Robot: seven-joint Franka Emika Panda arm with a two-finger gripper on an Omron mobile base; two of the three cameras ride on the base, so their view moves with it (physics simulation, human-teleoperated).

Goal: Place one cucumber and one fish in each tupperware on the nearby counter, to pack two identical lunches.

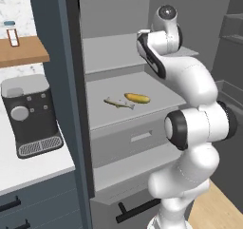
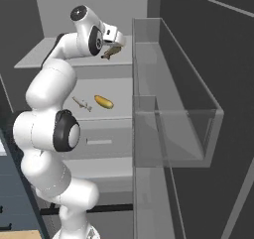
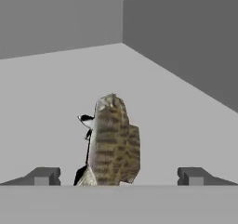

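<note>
A brown-striped fish (image 3: 113, 141) lies on the fridge's upper shelf (image 2: 49, 59). My gripper (image 3: 118, 175) is open, its finger tips (image 3: 44, 175) standing wide apart on either side of the fish without touching it. From the right base view the gripper (image 2: 115, 43) hovers just over this fish (image 2: 113, 51). On the middle shelf (image 1: 156, 100) lie a yellow-green cucumber (image 1: 137, 98) and a thin grey fish (image 1: 118, 103), side by side, also in the right base view as cucumber (image 2: 103, 101) and fish (image 2: 82, 103). The white counter (image 1: 33, 171) is at the left. The tupperware is out of view.
A dark coffee machine (image 1: 31, 114) stands on the counter below a wooden wall shelf (image 1: 21, 52) with a small jar (image 1: 11, 33). The fridge's open door carries a clear bin (image 2: 173, 109) at the right. A grey drawer (image 1: 133, 140) sits under the middle shelf.
</note>
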